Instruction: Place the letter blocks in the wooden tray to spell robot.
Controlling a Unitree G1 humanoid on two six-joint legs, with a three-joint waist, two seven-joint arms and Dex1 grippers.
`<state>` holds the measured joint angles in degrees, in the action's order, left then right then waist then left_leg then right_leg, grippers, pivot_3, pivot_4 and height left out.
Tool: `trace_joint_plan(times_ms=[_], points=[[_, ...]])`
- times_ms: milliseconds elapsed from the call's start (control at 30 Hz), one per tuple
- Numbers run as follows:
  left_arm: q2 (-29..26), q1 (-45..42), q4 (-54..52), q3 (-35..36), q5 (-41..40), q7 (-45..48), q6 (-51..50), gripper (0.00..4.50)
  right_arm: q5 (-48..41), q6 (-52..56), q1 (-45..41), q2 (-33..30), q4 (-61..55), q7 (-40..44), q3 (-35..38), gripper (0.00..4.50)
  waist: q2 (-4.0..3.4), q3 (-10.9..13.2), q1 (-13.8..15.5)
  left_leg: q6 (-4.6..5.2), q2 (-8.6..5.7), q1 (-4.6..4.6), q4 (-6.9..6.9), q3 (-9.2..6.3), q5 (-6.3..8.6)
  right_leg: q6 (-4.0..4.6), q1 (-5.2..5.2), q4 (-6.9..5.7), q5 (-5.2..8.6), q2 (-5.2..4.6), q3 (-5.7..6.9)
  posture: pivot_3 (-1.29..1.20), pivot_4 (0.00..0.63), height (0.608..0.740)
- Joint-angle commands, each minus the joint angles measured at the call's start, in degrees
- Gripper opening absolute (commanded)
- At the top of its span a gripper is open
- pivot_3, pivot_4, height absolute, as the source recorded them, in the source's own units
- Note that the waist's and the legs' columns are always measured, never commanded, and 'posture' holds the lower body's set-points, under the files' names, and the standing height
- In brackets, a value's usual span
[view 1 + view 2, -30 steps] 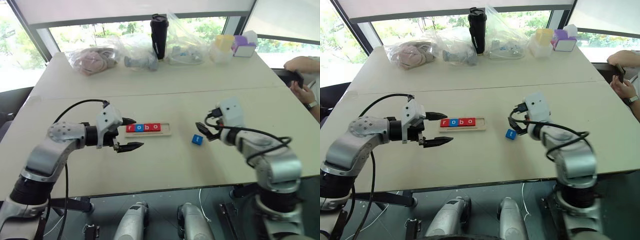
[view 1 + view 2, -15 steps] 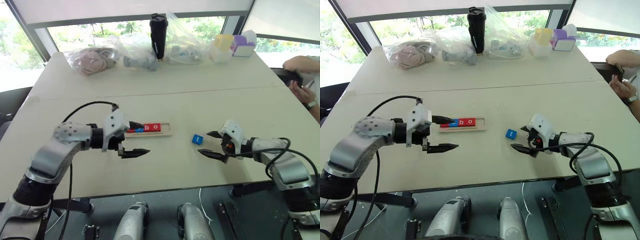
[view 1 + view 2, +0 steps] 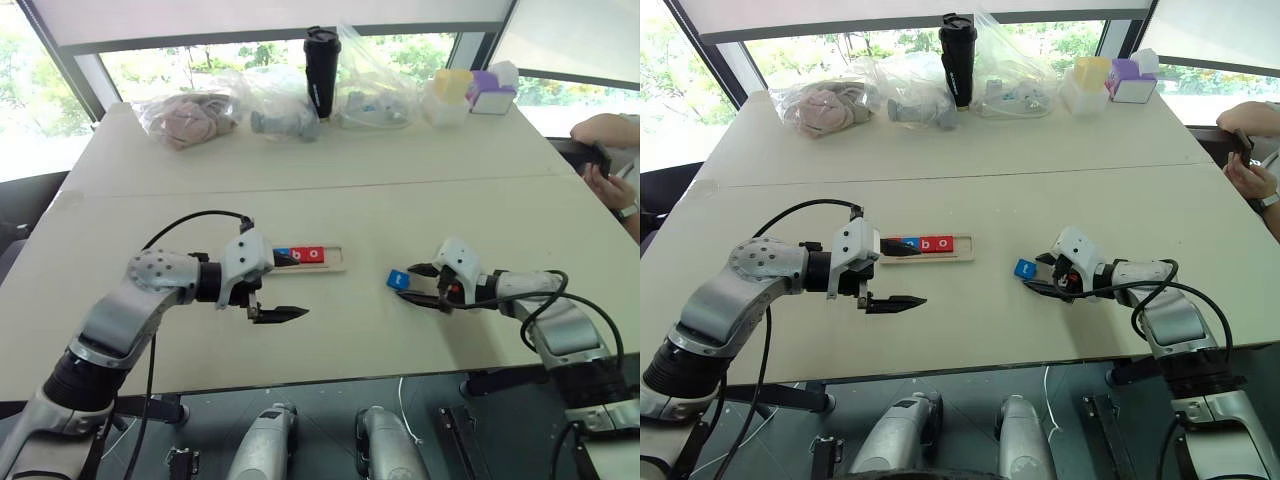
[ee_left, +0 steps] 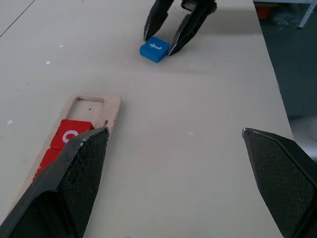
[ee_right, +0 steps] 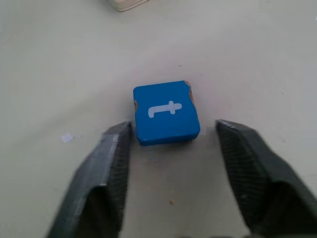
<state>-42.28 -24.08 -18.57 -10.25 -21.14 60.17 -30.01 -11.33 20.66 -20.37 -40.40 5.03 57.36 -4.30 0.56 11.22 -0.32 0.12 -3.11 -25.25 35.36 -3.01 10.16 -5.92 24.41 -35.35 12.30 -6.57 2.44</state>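
Pale counter [image 3: 400, 200] runs under a bright window. In the left eye view, the wooden tray [image 3: 320, 269] lies with its long axis across the robot, left to right. One blue t block [image 3: 398, 280] sits flat on the counter, well apart from the tray, off its right end. The right end effector [image 3: 406, 283] is low on the counter at that block, a finger on each side. The left end effector [image 3: 300, 286] hangs over the tray's left part, fingers spread and holding nothing. I count three tiles showing in the tray here, one blue and two red. The left end effector covers the tray's left end, so I cannot tell whether another tile lies there.

From the right eye view, the right arm is plainly the nearer one to the loose block. The tray's right end is bare wood.

Looking from the left wrist, the one empty slot [image 4: 89, 105] is at the tray's far end, with a red o tile [image 4: 74, 134] next to it. A second red tile lies just this side of the first. The t block lies beyond that open end, between the right arm's two fingertips.

Looking from the right wrist, the block lies just ahead of the fingers [image 5: 111, 163], centred in the gap. One pad is almost at its corner and the other is a little apart. The jaws are spread, not pinching. My judgement is that the next move is to close on the block and carry it leftward to the slot.
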Motion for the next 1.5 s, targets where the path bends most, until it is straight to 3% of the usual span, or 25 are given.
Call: trace_joint_plan(times_ms=[33, 200, 333, 533, 767, 1500], points=[[-0.3, -0.8, -2.1, 0.6, 0.2, -0.8, -0.8, 4.5, 0.0, -1.0, -1.3, 0.4, 0.1, 0.3, 0.0, 1.12, 0.0, 0.0, 0.0, 0.0, 0.0, 0.0, 0.0, 0.0, 0.0, -0.04, 0.0, 0.0, -0.02, 0.0, 0.0, 0.0, 0.15, 0.74], [-1.6, 1.5, -1.2, 2.4, 0.8, -1.3, 0.2, 4.5, -0.1, -1.0, -4.7, 1.0, 0.6, 0.1, 0.1, 1.12, 0.0, 0.0, -0.3, 0.0, 0.0, 0.01, 0.01, 0.0, 0.0, -0.04, 0.0, -0.01, -0.02, 0.0, 0.0, 0.0, 0.15, 0.74], [-5.3, 3.2, 3.3, 7.4, 0.4, 0.3, 2.7, 4.5, 0.8, -1.5, -15.4, 4.2, 4.0, 2.6, -3.7, 1.12, -0.02, 0.0, -1.1, -0.01, 0.06, 0.05, 0.01, 0.08, -0.01, 0.01, 0.13, -0.16, -0.07, 0.07, -0.09, 0.0, 0.15, 0.74], [-7.8, 3.7, 8.5, 11.6, 0.4, 1.1, 5.3, 4.5, 5.6, -6.3, -27.6, 11.2, 18.0, 7.0, -11.0, 1.12, 0.0, 0.0, -0.2, -0.05, 0.09, 0.16, -0.01, -0.03, -0.02, 0.09, 0.07, -0.32, -0.01, 0.14, -0.04, 0.0, 0.15, 0.74], [-7.8, 6.0, 7.0, 13.3, 0.1, -0.1, 4.9, 4.5, 10.9, -14.0, -34.8, 16.3, 33.9, 9.5, -15.0, 1.12, 0.0, 0.0, -0.6, -0.07, -0.09, 0.04, -0.01, 0.0, -0.04, -0.06, 0.06, -0.11, -0.08, 0.04, -0.11, 0.0, 0.15, 0.74], [-6.4, 8.6, 1.1, 13.3, -1.4, -4.9, 1.4, 4.5, 15.9, -24.1, -43.1, 20.5, 52.6, 12.8, -14.1, 1.12, -0.01, 0.0, -0.9, -0.31, -0.01, 0.33, -0.13, -0.05, -0.18, -0.06, 0.15, -0.73, -0.08, 0.14, -0.15, 0.0, 0.15, 0.74]])
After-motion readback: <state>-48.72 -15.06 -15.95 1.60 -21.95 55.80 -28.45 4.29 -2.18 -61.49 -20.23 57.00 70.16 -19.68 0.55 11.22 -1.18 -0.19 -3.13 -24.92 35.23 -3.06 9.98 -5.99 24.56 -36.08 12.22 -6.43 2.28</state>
